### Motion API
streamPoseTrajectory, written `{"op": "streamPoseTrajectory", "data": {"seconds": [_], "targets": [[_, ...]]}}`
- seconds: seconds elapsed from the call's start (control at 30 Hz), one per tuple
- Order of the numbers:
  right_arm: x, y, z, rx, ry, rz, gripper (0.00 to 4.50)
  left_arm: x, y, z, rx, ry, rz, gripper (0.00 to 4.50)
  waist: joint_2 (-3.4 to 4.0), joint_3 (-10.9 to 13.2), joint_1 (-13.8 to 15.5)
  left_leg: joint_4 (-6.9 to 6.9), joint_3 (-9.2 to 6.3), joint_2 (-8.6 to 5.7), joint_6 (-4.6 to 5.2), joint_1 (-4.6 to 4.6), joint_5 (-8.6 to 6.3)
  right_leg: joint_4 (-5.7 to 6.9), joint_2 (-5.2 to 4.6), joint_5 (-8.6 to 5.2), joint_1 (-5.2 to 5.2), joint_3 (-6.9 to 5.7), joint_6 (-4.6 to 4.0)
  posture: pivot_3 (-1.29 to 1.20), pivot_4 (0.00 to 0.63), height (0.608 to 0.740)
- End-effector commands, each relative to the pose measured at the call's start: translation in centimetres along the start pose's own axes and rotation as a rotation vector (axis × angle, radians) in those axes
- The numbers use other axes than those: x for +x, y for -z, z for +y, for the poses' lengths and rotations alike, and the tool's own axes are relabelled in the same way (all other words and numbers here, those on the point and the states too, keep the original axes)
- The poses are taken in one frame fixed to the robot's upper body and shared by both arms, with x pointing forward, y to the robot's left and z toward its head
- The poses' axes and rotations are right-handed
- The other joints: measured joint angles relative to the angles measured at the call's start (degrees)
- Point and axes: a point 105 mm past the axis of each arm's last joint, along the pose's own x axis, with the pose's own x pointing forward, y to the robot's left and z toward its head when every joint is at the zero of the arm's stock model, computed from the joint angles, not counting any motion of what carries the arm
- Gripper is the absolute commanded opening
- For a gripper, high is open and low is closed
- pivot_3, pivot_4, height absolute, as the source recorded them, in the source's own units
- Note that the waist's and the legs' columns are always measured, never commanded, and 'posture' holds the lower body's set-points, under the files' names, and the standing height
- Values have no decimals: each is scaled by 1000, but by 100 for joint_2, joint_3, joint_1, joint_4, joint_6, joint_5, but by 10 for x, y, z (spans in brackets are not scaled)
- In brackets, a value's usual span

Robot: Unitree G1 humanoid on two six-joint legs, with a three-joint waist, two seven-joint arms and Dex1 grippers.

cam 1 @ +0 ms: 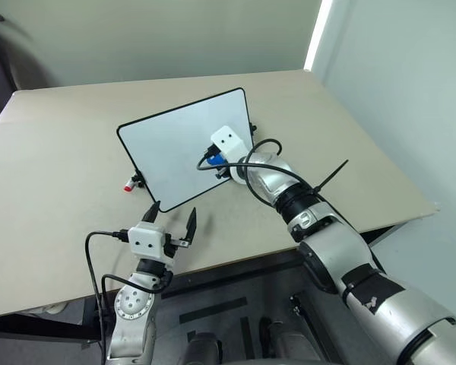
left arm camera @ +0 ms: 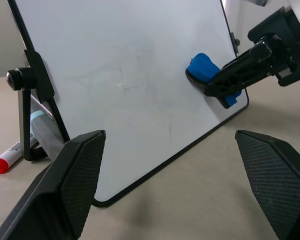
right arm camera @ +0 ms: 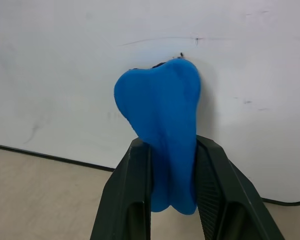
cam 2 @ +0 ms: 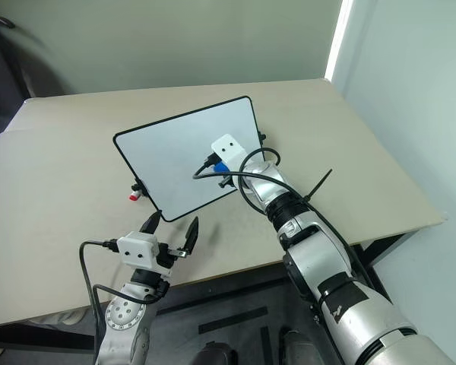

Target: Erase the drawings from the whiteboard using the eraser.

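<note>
**Right claw presses the blue eraser to the whiteboard; left claw waits spread apart**

The right claw (right arm camera: 171,200) is clamped on the eraser (right arm camera: 162,135), its two black fingers (right arm camera: 127,200) squeezing the blue block from both sides so that it bulges out past their tips. The eraser's far end is pressed against the whiteboard (cam 1: 175,144), on the part of the board's face nearest the right arm and toward its lower edge. In the right wrist view a thin dark line and a few small specks lie on the white surface just beyond the eraser's tip; the board's black frame runs below the claw, with the tan bench (cam 1: 53,198) under it.

The whiteboard stands tilted back on small black stand legs (left arm camera: 27,107), directly ahead of both claws. Its face reads as almost blank: in the left wrist view only faint grey smudges show near the middle, and no red drawings can be made out.

The left claw (cam 1: 173,217) hangs over the near edge of the bench with its fingers wide apart, holding nothing, pointing at the board's lower corner and close to it. Beyond and to the outer side of that claw, a red-capped marker (cam 1: 129,185) lies on the bench just beside the board's stand leg.
</note>
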Motion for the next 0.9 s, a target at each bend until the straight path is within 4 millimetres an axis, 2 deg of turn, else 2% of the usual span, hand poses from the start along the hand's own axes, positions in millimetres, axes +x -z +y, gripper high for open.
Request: {"op": "streamPoseTrajectory", "data": {"seconds": [0.03, 0.23, 0.43, 0.53, 0.63, 0.73, 0.83, 0.9], "targets": [[-5, -21, -5, -16, 29, -64, 1114, 2, -14, 1, 14, 2, -59, 4500, 0, 0, 0, 0, 0, 0, 0, -1, 0, 0, 0, 0, 0, 0, 0, 0, 150, 740], [-4, -8, -16, -17, 76, -18, 1114, 2, -15, 1, 15, 1, -60, 4500, 0, 0, 4, 1, 0, 0, 0, 0, 0, -1, -1, 0, -1, 0, -1, 0, 150, 740], [-14, 8, -53, 53, 185, 20, 1114, 1, -16, 2, 20, -5, -63, 4500, 0, 0, 25, 4, 0, -4, 2, 0, 0, -2, -6, 0, -1, 0, -1, 0, 150, 740], [-22, 7, -68, 81, 223, 6, 1114, 1, -16, 4, 21, -4, -63, 4500, -1, 0, 27, 4, 1, -6, 2, -10, 1, -2, -7, 1, 2, 0, -2, 0, 150, 740], [-33, 4, -79, 95, 234, -18, 1114, 1, -16, 4, 20, 2, -62, 4500, -3, -1, 22, -1, 1, -3, 2, -10, 1, -1, -3, 1, 1, 0, -2, 0, 150, 740], [-45, 8, -87, 101, 253, -16, 1114, 1, -16, 2, 20, 10, -60, 4500, -5, -3, 19, -4, 3, 2, 8, -6, 11, 0, 3, 2, 3, -3, -1, 0, 150, 740], [-67, 27, -99, 188, 273, 8, 1114, 2, -16, 1, 18, 18, -58, 4500, -8, -5, 32, 0, 4, 2, 14, 2, 18, -1, 4, 1, 17, -6, -2, 0, 150, 740], [-78, 41, -100, 274, 251, 30, 1114, 2, -15, 0, 17, 20, -57, 4500, -8, -5, 55, 7, 4, 0, 12, 1, 21, -3, 2, 0, 27, -6, -4, 0, 150, 740]]}}
